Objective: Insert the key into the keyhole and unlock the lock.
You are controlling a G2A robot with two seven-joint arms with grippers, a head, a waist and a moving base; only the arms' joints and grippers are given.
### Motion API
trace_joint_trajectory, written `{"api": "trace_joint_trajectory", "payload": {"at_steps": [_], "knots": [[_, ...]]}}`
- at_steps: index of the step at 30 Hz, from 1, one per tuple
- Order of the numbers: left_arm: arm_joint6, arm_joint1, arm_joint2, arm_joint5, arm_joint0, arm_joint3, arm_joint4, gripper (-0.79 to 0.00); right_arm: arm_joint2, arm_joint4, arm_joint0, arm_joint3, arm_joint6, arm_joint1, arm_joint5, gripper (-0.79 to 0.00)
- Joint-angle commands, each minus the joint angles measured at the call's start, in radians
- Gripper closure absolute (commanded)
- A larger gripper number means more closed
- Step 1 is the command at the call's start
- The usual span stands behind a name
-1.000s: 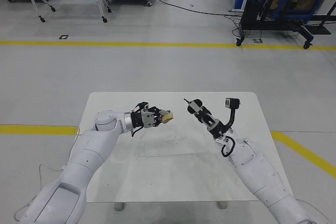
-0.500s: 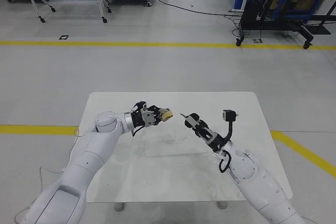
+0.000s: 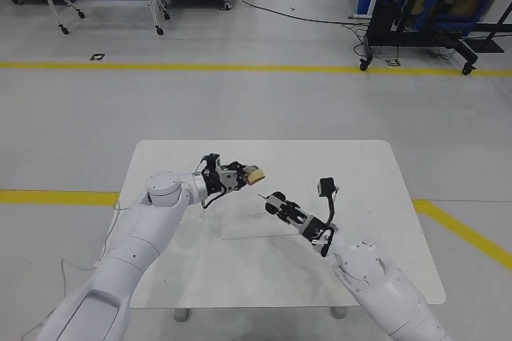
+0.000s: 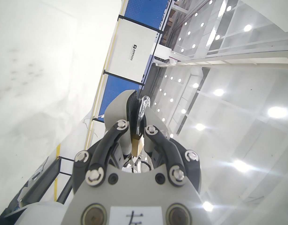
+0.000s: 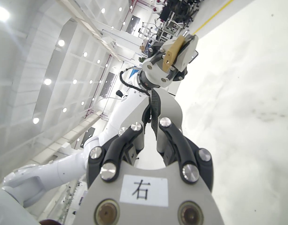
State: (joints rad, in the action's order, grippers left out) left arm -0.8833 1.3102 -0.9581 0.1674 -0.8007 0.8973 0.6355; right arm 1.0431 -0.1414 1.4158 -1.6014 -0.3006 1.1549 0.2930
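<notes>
Here, nearest in the right wrist view, the right gripper [image 5: 155, 99] is pressing its fingers [image 5: 171, 108] fully together. In the top view a thin metal tip, which I am taking for the key [image 3: 261, 198], is poking out of them above the table [image 3: 367, 170]. Small, light and stiff, the key is probably acting as a slippery sliver. Pinched only by its flat head, it is liable to swivel between the pads if its tip is meeting brass off-centre. So the hold ought to be sitting square on the head, leaving the whole blade free.

Farther off, the left gripper [image 3: 243, 175] is clamping the lock [image 5: 172, 53] by its two broad faces and holding it in the air over the table. The key tip is hovering near it but apart. The lock is looking dense, rigid and smooth for its size, so a firm squeeze on the flat sides is suiting it, and it is unlikely to mind pressure. Its narrow end face, with the keyhole [image 5: 167, 61], is turning toward the right gripper. At the far end the shackle [image 4: 142, 107] is standing between the left fingertips, and I am judging that it may need room to spring.
</notes>
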Motion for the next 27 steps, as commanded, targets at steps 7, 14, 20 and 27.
{"api": "trace_joint_trajectory", "payload": {"at_steps": [7,14,20,27], "knots": [[0.092,-0.008,-0.014,-0.024,-0.029,0.060,-0.079,0.000,-0.019,-0.144,0.061,-0.089,0.120,0.019,-0.120,0.000],[0.095,-0.013,-0.030,-0.014,-0.047,0.086,-0.085,0.000,-0.068,-0.199,0.009,-0.046,0.176,0.047,-0.162,0.000],[0.092,-0.014,-0.036,-0.001,-0.053,0.094,-0.093,0.000,-0.082,-0.218,-0.016,-0.013,0.210,0.063,-0.165,0.000],[0.085,-0.013,-0.037,0.015,-0.054,0.096,-0.100,0.000,-0.078,-0.221,-0.025,0.013,0.227,0.073,-0.172,0.000]]}}
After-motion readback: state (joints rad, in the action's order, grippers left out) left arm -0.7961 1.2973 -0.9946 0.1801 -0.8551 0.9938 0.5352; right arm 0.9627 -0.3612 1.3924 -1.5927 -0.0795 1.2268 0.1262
